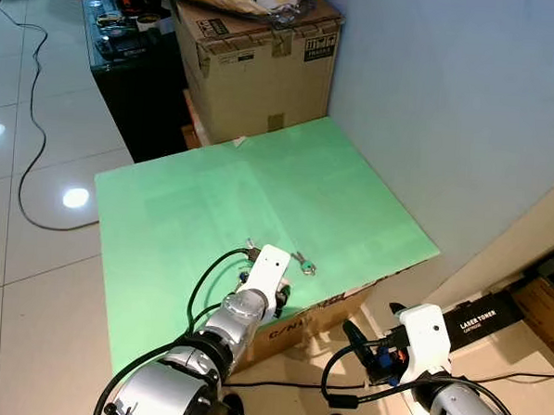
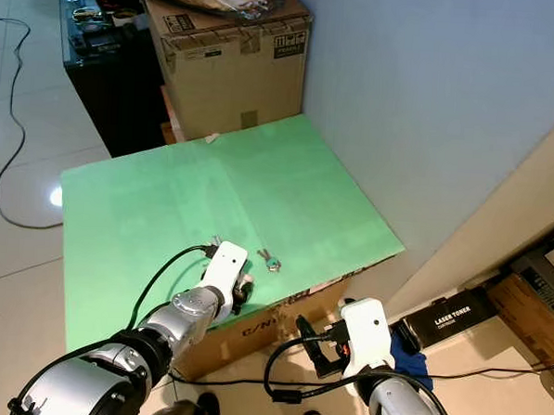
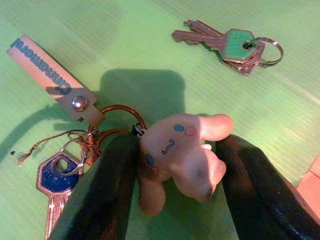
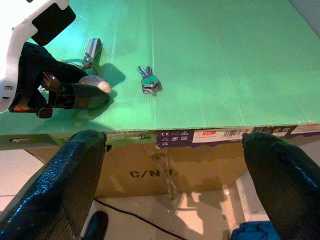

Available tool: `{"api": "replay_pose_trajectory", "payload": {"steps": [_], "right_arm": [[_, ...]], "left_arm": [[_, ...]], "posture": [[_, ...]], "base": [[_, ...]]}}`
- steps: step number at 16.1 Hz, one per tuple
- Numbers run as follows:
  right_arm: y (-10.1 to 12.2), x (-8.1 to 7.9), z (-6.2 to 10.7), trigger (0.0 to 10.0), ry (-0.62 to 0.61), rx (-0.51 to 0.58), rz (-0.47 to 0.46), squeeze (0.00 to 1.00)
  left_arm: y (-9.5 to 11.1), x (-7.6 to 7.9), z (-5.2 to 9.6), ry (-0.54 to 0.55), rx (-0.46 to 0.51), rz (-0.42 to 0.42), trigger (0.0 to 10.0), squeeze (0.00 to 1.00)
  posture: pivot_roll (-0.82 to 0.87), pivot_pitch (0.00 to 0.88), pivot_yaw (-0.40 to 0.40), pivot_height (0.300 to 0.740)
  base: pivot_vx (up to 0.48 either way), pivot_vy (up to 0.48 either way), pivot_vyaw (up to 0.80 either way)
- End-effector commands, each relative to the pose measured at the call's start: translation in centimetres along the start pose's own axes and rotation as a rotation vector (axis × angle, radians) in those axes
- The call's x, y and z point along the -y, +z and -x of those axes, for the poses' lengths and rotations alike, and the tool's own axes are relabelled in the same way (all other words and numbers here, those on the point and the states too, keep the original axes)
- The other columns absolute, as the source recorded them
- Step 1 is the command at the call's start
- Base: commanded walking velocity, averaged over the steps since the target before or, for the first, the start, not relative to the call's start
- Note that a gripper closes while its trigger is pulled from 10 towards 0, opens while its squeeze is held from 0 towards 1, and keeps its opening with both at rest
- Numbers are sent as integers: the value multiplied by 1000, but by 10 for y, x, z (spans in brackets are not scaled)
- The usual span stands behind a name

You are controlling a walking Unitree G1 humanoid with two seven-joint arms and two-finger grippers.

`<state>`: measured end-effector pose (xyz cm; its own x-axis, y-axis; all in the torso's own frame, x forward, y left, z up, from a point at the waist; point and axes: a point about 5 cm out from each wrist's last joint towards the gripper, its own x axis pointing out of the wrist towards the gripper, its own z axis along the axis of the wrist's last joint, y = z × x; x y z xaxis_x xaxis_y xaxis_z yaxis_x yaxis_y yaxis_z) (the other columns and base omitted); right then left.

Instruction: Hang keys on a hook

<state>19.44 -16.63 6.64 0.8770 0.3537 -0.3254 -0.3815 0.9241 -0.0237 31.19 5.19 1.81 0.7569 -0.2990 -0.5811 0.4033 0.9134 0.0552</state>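
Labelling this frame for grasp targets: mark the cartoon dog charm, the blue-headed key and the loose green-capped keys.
cartoon dog charm (image 3: 177, 150), left wrist view, on its face.
blue-headed key (image 3: 55, 179), left wrist view, on its blue head.
green-capped keys (image 3: 239, 44), left wrist view, on the green cap.
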Motion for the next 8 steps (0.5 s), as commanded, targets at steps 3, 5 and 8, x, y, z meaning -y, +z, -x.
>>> {"api": "replay_pose_trajectory", "payload": {"steps": [3, 5, 8], "right_arm": [[-2, 0, 1, 10000, -1, -10, -14, 0], [-2, 0, -1, 10000, -1, -12, -14, 0], [3, 5, -7, 10000, -12, 10, -5, 0]], "left_arm": [[-9, 9, 1, -34, -21, 8, 0, 0], [-5, 9, 0, -35, -3, 4, 0, 0], [11, 3, -1, -33, 60, 17, 0, 0]], "posture": [[-189, 200, 55, 736], [-185, 195, 49, 736], [-176, 154, 60, 736]], "base": [[0, 0, 0], [0, 0, 0], [0, 0, 0]]}}
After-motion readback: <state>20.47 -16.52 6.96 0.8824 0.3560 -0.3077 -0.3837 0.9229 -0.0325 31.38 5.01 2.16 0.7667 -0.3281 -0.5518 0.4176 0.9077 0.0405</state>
